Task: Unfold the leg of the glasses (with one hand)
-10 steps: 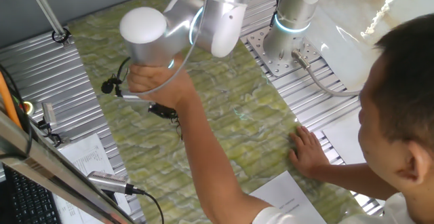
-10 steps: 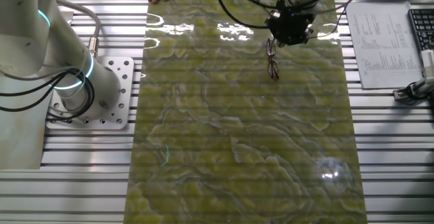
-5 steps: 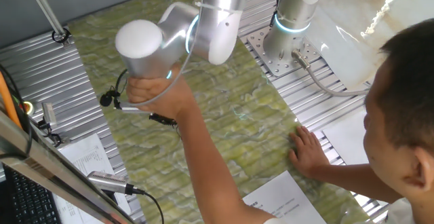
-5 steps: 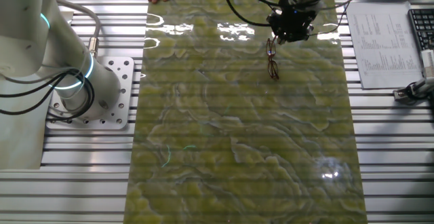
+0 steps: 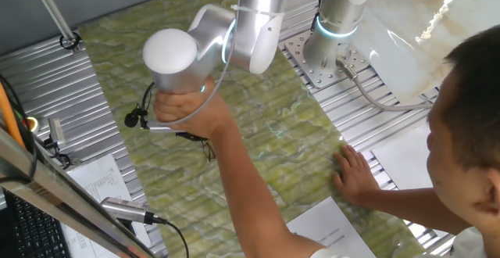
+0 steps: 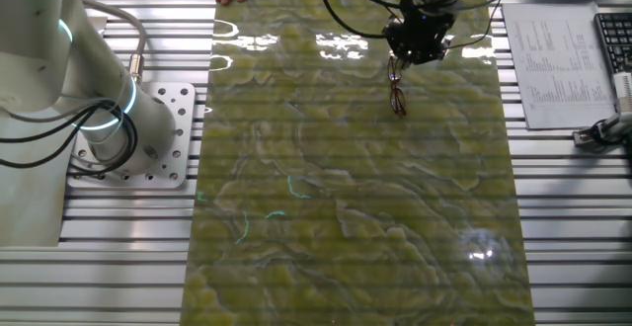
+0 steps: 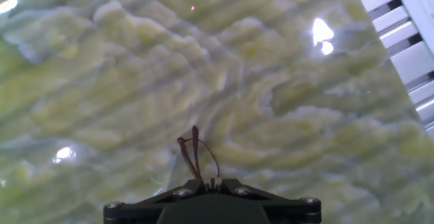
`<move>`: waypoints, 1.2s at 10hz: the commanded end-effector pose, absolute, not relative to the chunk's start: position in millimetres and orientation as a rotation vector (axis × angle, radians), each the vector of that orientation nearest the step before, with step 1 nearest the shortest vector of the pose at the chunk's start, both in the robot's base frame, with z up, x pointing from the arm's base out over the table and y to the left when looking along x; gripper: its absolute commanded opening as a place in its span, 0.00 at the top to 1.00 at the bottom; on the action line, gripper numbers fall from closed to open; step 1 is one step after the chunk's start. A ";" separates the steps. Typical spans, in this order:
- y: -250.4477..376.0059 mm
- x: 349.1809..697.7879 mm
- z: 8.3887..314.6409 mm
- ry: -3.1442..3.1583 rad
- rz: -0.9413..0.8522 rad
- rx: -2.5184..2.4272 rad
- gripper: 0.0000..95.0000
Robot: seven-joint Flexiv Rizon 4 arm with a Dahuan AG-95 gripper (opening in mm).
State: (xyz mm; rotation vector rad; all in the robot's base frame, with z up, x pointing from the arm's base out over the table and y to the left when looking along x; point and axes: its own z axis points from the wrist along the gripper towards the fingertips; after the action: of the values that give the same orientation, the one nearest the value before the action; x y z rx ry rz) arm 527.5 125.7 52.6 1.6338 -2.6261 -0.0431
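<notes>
**End effector at the glasses; whether the leg is unfolded cannot be read**

The glasses point(image 6: 397, 93) hang from the closed gripper above the green marbled counter point(image 6: 346, 198), near its far edge in the other fixed view and close to the printed sheet point(image 6: 553, 64) that sits on the ribbed metal beside it. The end effector point(image 6: 418, 40) hangs right above the frame's upper end, holding it. A person's hand point(image 5: 181, 105) is wrapped around the arm's wrist, seemingly guiding it.

As a judgement, the task is at the contact stage. The hand view shows thin reddish-brown loops and a straight piece of the frame point(image 7: 195, 153) just ahead of the black body of the end effector, lying close together. That suggests the leg is not yet swung fully out, but it is only a reading of a small, thin shape. Opening the leg appears to remain.

Much is hidden. In one fixed view the forearm and wrist cover the end effector, and only a dark sliver of the glasses shows. The fingertips are visible in the hand view, closed together, but I cannot tell if they are pinching the leg. The hinge and the leg itself are too fine to separate from the frame.
</notes>
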 end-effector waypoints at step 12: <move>176.2 551.1 36.4 -2.616 -0.041 1.668 1.00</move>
State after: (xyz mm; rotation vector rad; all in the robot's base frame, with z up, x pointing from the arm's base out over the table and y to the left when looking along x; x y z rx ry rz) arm 527.5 120.7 50.3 1.6730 -2.6163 -0.0452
